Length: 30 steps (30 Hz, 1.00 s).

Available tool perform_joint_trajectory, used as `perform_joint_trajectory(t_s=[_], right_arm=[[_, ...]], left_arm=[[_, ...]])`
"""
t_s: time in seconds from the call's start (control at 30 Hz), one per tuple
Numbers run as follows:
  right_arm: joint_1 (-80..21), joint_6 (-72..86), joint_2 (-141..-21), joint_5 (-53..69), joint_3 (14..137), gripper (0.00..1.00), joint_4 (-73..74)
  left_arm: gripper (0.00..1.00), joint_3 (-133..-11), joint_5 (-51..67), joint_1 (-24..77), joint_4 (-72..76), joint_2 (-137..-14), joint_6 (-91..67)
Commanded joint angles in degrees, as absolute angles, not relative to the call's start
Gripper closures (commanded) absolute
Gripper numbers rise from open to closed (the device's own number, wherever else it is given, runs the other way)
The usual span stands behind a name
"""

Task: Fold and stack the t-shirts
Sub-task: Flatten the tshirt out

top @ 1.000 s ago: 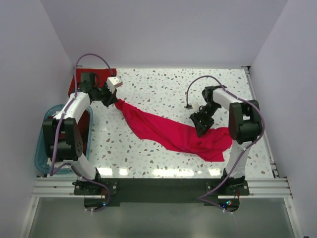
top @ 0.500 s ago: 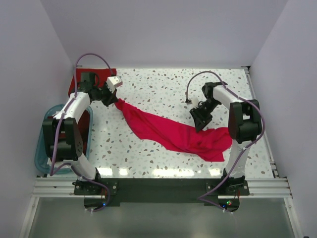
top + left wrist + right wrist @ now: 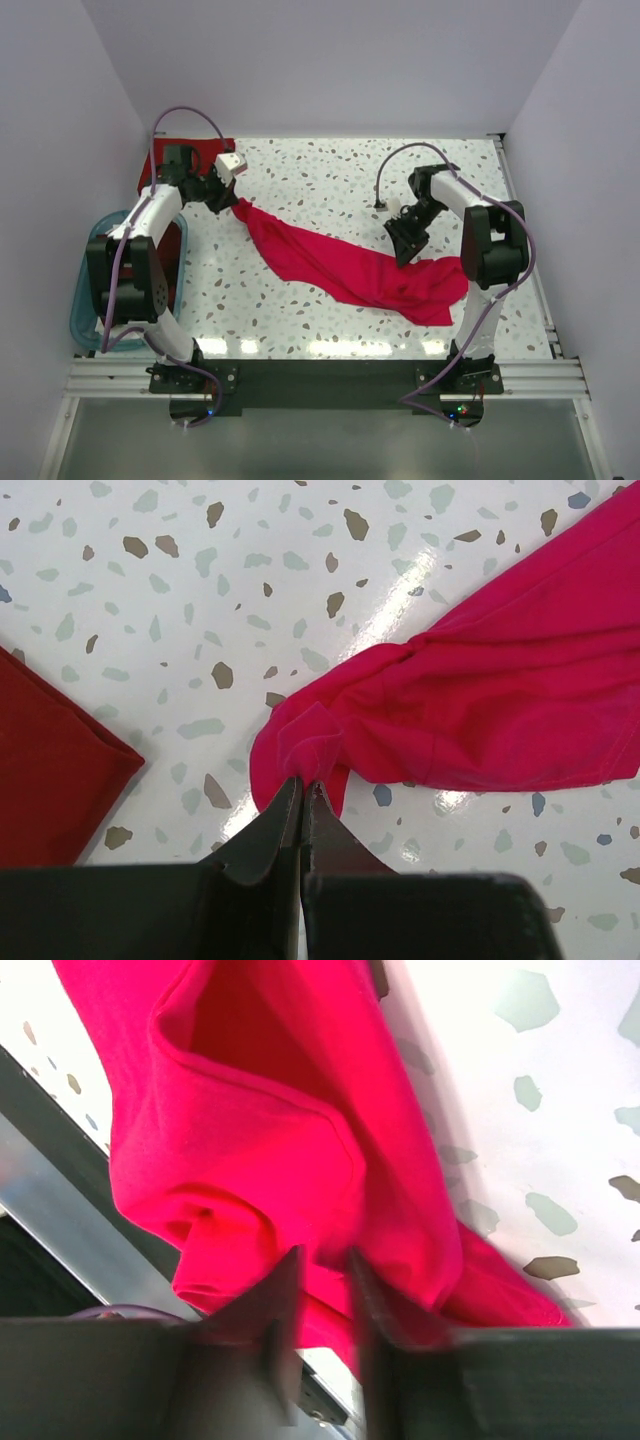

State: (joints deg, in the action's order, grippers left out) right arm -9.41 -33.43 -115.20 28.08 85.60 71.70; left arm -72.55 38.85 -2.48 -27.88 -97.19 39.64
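Observation:
A bright crimson t-shirt (image 3: 340, 265) lies stretched in a loose diagonal band across the table, from back left to front right. My left gripper (image 3: 233, 203) is shut on its bunched left tip (image 3: 300, 740), and the jaws (image 3: 303, 783) pinch the fabric there. My right gripper (image 3: 405, 252) hovers over the shirt's right end. In the right wrist view its jaws (image 3: 325, 1255) stand a little apart, with a crimson fold (image 3: 260, 1140) in the gap. A darker red folded t-shirt (image 3: 222, 147) lies at the back left corner, and it shows again as a dark red shirt (image 3: 50, 770) in the left wrist view.
A translucent blue tub (image 3: 85, 300) sits off the table's left edge with dark red fabric (image 3: 179, 262) in it. The metal frame rail (image 3: 320, 375) runs along the near edge. White walls close in the back and both sides.
My right gripper has shifted slightly toward the back over the shirt's right end and its jaws have narrowed. The left gripper and its held tip have not moved.

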Motion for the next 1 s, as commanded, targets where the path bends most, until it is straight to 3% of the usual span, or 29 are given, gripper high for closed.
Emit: perform_joint_trajectory(t_s=[0.0,0.07,0.4,0.73,0.97], right_arm=[[-9.32,-32.70,-115.31,26.64,85.25,0.79,70.67],[-9.23,-32.34,-114.35,25.15,85.69,1.00,68.82],[-2.03,-32.52,-103.20,26.01,95.26,1.00,64.34],[10.00,-36.03,-94.84,27.69,99.05,1.00,62.32],[17.22,-34.28,-94.13,29.44,105.11,1.00,57.48]], left_arm=[[1.00,-74.62,41.22,-2.11,-27.77,-97.56,39.11],[1.00,-74.71,40.78,-2.20,-28.21,-97.56,38.76],[1.00,-76.46,44.29,-5.97,-27.69,-96.95,34.54],[1.00,-74.71,48.52,-8.79,-30.85,-92.20,50.71],[1.00,-73.40,56.58,-11.25,-20.93,-87.81,47.71]])
